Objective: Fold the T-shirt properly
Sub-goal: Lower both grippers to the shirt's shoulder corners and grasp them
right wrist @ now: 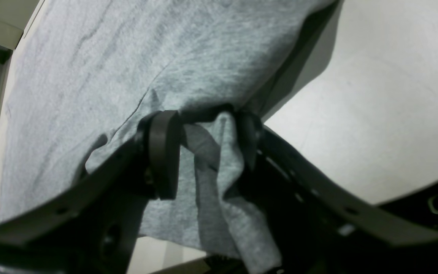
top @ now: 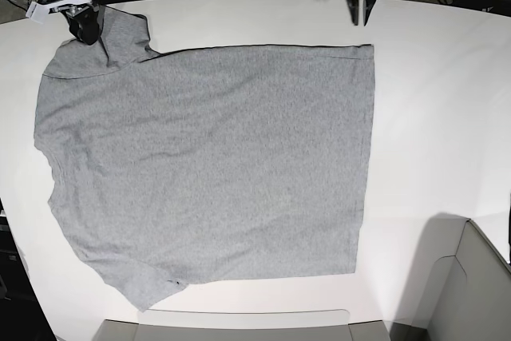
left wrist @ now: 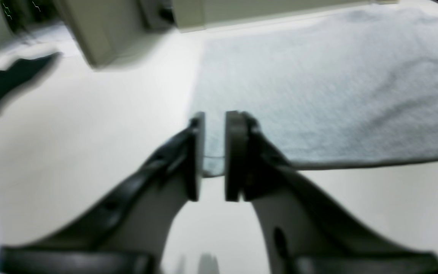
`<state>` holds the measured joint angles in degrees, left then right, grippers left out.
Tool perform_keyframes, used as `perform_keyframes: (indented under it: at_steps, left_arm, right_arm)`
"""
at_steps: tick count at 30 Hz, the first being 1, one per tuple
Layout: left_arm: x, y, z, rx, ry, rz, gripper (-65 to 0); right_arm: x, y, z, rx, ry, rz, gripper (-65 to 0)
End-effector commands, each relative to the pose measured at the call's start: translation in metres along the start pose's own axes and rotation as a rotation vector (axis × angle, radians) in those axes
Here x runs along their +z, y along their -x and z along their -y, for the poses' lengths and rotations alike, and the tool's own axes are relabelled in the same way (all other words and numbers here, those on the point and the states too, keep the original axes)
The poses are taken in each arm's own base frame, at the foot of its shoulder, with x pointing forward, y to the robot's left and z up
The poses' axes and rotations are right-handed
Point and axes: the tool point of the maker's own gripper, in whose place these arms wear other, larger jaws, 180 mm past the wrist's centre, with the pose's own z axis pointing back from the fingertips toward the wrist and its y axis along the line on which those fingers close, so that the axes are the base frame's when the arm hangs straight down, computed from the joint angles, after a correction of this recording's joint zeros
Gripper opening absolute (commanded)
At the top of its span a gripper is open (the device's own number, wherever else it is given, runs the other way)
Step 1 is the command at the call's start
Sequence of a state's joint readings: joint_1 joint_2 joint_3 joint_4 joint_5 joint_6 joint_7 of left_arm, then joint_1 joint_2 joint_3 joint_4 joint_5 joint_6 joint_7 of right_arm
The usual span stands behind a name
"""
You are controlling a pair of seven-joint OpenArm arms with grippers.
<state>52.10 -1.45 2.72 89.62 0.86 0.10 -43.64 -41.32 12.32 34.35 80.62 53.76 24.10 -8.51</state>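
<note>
Grey cotton covers most of our white table (top: 447, 117): the T-shirt (top: 215, 165) lies spread flat, plain side up. Our right gripper (right wrist: 203, 152) is part open over a bunched fold of its sleeve at the far corner. Our left gripper (left wrist: 214, 152) hangs above the bare table just beyond the shirt's edge, fingers slightly apart, with the fabric edge visible in the narrow gap between them.

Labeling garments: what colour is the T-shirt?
Plain heather grey T-shirt, no print showing; clearest in the base view.
</note>
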Motion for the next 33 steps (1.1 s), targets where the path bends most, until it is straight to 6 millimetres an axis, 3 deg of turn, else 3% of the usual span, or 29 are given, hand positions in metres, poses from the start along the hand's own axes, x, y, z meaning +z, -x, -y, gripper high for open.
perform_keyframes:
  at_steps: [1, 8, 11, 13, 21, 27, 30, 33]
  left_arm:
    - [-0.004, -0.013, -0.003, 0.035, -0.026, 0.019, -50.8]
    - [-0.036, -0.015, -0.029, 0.353, -0.085, -0.239, -41.9]
    - [-0.039, 0.003, -0.033, 0.470, -0.047, -0.383, -40.9]
    - [-0.051, 0.008, -0.034, 0.545, -0.030, -0.418, -41.0]
    - [-0.064, 0.057, -0.068, 0.634, -0.120, -0.553, -41.0]
    - [-0.058, 0.073, -0.058, 0.648, -0.081, -0.646, -40.8]
    - [-0.073, 0.064, -0.042, 0.665, 0.023, -0.628, -40.8]
    - [-0.077, 0.079, -0.039, 0.671, 0.033, -0.683, -40.8]
  right_arm:
    - [0.006, 0.009, 0.005, 0.026, 0.016, -0.055, -40.3]
    - [0.010, -0.006, 0.014, 0.040, 0.042, -0.022, -40.3]
    - [0.011, -0.010, 0.017, 0.042, 0.048, -0.011, -40.3]
    - [0.011, -0.010, 0.017, 0.044, 0.048, -0.011, -40.3]
    - [0.010, -0.010, 0.017, 0.042, 0.050, -0.011, -40.3]
    - [0.010, -0.010, 0.017, 0.042, 0.050, -0.011, -40.3]
    - [0.010, -0.011, 0.016, 0.044, 0.045, -0.010, -40.3]
    - [0.009, -0.009, 0.014, 0.044, 0.041, -0.013, -40.3]
